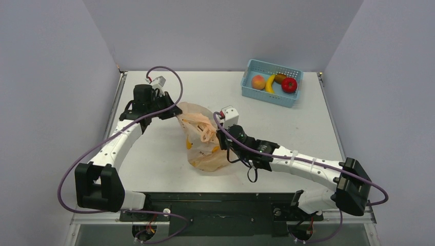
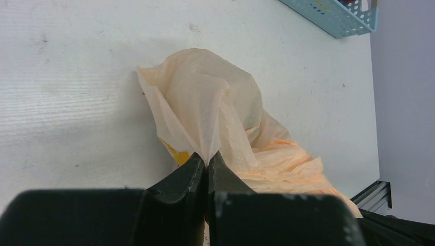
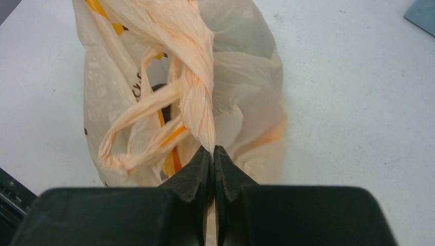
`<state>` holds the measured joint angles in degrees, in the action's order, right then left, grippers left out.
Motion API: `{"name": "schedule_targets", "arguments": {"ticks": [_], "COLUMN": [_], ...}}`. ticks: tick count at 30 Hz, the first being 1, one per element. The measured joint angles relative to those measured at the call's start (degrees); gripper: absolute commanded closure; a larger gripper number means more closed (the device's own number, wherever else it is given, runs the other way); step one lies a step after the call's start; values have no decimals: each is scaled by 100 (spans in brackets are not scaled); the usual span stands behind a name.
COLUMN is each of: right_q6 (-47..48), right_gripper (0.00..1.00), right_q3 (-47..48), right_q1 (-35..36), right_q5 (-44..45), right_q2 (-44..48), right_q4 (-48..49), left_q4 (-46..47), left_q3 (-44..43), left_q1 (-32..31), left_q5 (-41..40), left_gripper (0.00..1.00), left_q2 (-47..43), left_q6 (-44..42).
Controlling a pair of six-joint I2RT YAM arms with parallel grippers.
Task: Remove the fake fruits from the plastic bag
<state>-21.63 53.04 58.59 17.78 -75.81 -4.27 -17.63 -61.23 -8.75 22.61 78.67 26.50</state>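
Observation:
The pale-orange plastic bag is held up between my two grippers over mid-table. My left gripper is shut on a fold at the bag's far left edge; this shows in the left wrist view, gripper, bag. My right gripper is shut on the twisted handle strip at the bag's right side; this shows in the right wrist view, gripper, bag. Yellow and orange patches and a dark shape show through the film. A yellow banana and a brownish fruit lie in the basket. The melon and plum are hidden.
A light-blue basket stands at the back right and also holds a peach-coloured fruit and a shiny red fruit. Its corner shows in the left wrist view. Grey walls enclose the table on three sides.

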Motion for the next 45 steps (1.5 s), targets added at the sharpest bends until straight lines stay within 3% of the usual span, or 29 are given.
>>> {"name": "schedule_targets", "arguments": {"ticks": [13,28,30,31,33,37,38,39,41,45], "right_q6": [-114,-219,-245,-264,-286,-302,-302,-302,-299,-293], "right_gripper": [100,100,100,100,100,100,100,100,100,100], "right_q3": [-529,-800,-826,-846,-879,-894,-894,-894,-894,-892], "right_q1": [-87,-85,-85,-85,-87,-87,-87,-87,-87,-87], "right_q5": [96,-511,-560,-581,-619,-695,-719,-734,-750,-758], "right_q2": [621,802,804,807,811,811,811,811,811,811], "right_q4": [225,734,774,796,811,811,811,807,809,802], "left_q4": [61,-2417,-2656,-2691,-2697,-2671,-2653,-2645,-2621,-2533], "left_q3": [101,326,195,138,-22,-251,-299,-350,-463,-535], "left_q1": [219,210,153,109,-83,-382,-439,-479,-555,-798], "left_q5": [96,-426,-422,-417,-450,-601,-645,-693,-831,-992], "left_gripper": [100,100,88,75,65,55,46,27,8,3], "left_q2": [-162,-3038,-3163,-3180,-3158,-2898,-2780,-2671,-2367,-1952], "left_q6": [269,-55,-76,-98,-111,-63,-9,20,55,125]}}
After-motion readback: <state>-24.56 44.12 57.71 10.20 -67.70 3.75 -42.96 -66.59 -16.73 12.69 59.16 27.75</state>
